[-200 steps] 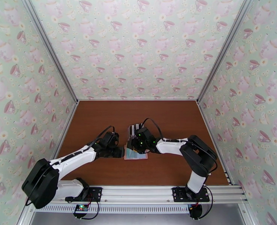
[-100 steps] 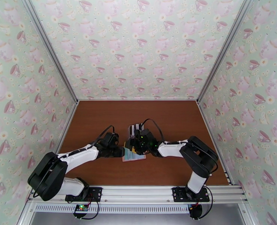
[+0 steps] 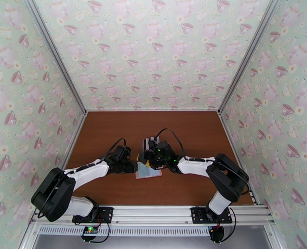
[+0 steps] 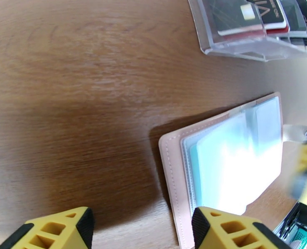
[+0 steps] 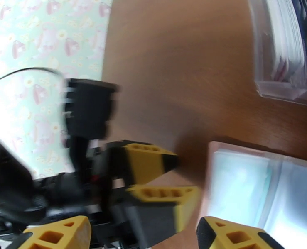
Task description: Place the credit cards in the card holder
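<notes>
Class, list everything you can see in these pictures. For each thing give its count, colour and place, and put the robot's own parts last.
card holder: one, pink with pale grey-blue pockets, lying open on the table, nearer the arms than the rack.
rack: one, clear plastic, on the table beyond the card holder.
credit cards: several, black, red and pale, exact count hidden, standing in the rack.
table: one, brown wood grain.
walls: three, pale green with teacup print, around the table.
left claw: one, yellow and black, open, at the card holder's left edge.
right claw: one, yellow and black, open, over the card holder.
</notes>
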